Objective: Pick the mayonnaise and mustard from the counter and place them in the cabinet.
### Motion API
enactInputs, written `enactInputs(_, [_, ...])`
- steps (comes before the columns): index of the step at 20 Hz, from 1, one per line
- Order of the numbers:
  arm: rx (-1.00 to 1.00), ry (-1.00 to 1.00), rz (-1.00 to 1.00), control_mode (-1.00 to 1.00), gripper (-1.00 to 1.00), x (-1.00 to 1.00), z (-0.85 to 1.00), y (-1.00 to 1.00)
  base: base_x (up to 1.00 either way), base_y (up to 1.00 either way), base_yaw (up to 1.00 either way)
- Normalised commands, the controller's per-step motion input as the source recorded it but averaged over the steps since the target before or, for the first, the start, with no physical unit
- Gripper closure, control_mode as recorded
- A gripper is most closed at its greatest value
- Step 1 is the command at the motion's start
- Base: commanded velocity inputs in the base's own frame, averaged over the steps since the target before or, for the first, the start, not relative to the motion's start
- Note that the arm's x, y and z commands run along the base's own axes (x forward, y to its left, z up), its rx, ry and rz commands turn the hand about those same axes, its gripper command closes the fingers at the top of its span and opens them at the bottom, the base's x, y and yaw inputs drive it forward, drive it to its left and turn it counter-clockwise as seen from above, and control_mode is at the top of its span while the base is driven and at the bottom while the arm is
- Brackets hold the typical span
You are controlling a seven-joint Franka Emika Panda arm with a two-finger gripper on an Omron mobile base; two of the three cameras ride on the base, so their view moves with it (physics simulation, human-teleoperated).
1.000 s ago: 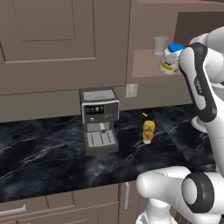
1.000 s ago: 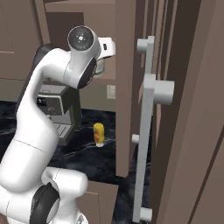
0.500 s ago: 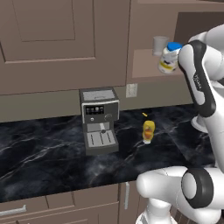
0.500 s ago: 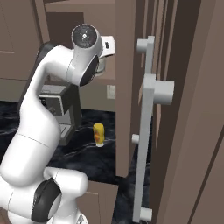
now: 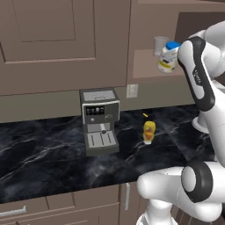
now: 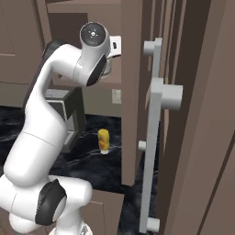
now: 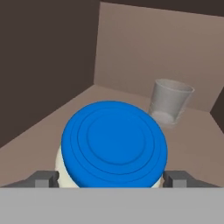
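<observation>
Your gripper [image 7: 111, 178] sits with its jaws spread wide, one dark fingertip either side of the mayonnaise [image 7: 113, 142]; they hold it. The jar is being carried into the cabinet [image 5: 147, 66], toward a clear glass [image 7: 171, 101]. The mustard [image 5: 149, 132] stands on the counter [image 5: 52, 154].

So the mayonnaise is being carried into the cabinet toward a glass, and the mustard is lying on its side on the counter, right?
Not quite: the mustard stands upright on the counter, as the left base view shows. The mayonnaise is being carried into the cabinet toward the glass.
</observation>
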Motion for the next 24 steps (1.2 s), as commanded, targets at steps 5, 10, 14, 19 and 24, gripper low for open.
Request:
enactInputs(5, [0.0, -0.03, 0.0, -1.0, 1.0, 0.38, -0.29, 0.0, 0.0, 0.0, 0.0])
enactInputs(10, [0.0, -0.07, 0.0, -1.0, 1.0, 0.36, -0.3, 0.0, 0.0, 0.0, 0.0])
enactInputs(14, [0.0, -0.09, 0.0, -1.0, 1.0, 0.34, -0.28, 0.01, 0.0, 0.0, 0.0])
enactInputs(19, [0.0, -0.04, 0.0, -1.0, 1.0, 0.33, -0.27, 0.01, 0.0, 0.0, 0.0])
enactInputs(24, [0.0, 0.0, 0.0, -1.0, -1.0, 0.33, -0.19, 0.01, 0.0, 0.0, 0.0])
